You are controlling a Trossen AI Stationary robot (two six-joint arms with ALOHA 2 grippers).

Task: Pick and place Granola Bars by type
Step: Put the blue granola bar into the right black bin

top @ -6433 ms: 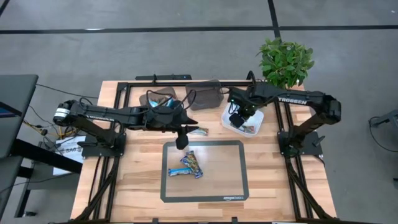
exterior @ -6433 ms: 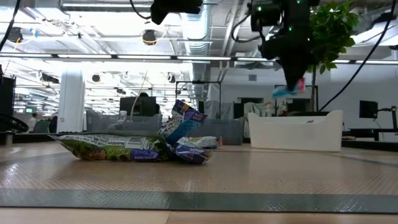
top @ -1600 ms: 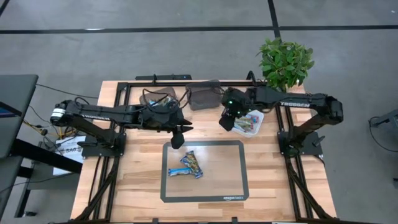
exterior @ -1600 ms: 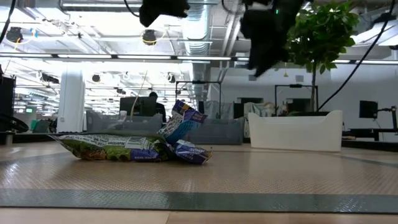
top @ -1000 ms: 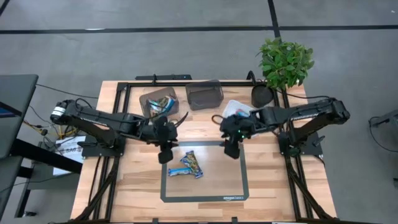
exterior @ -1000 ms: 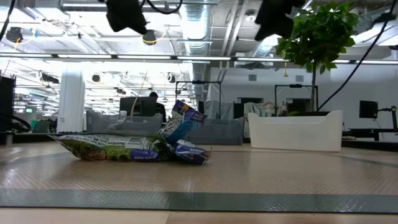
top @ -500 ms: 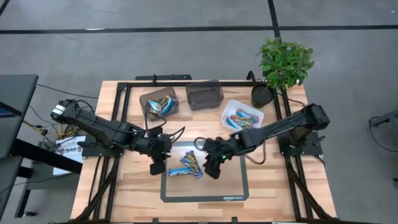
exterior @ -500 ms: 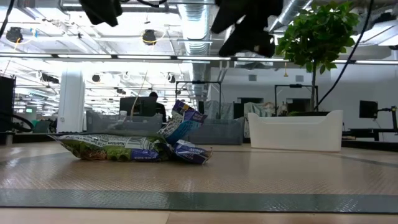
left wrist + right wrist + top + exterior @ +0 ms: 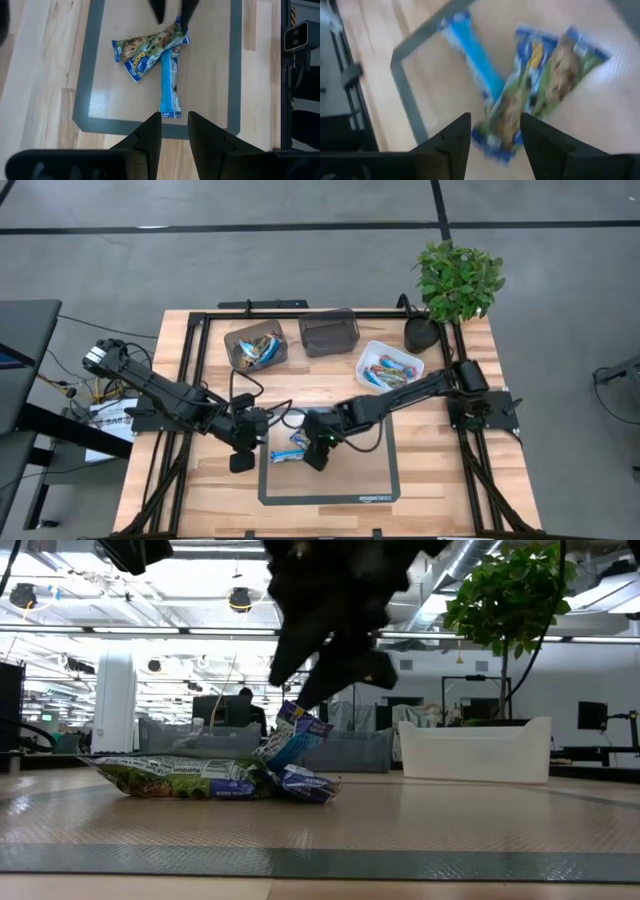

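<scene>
- Left gripper (image 9: 240,461) — fingers parted, empty, at the mat's (image 9: 380,480) 9 o'clock edge.
- Granola bars (image 9: 290,448) heaped upper left on the mat.
- Right gripper (image 9: 316,457) — released, at the heap's 3 o'clock; best to straddle one bar only.

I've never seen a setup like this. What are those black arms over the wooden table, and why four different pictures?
Two robot arms work at one table, each ending in a two-fingered pincer. One picture looks straight down, one looks level across the tabletop, and two come from cameras on the wrists.

A few wrapped granola bars lie in a small pile on a grey-framed mat. The right pincer, open and holding nothing, is right above them; the left pincer, also open, hovers at the mat's edge.

At the back stand two dark bins: one holds bars and the other looks empty. A white tray holds more bars, and a potted plant stands in the corner.
</scene>
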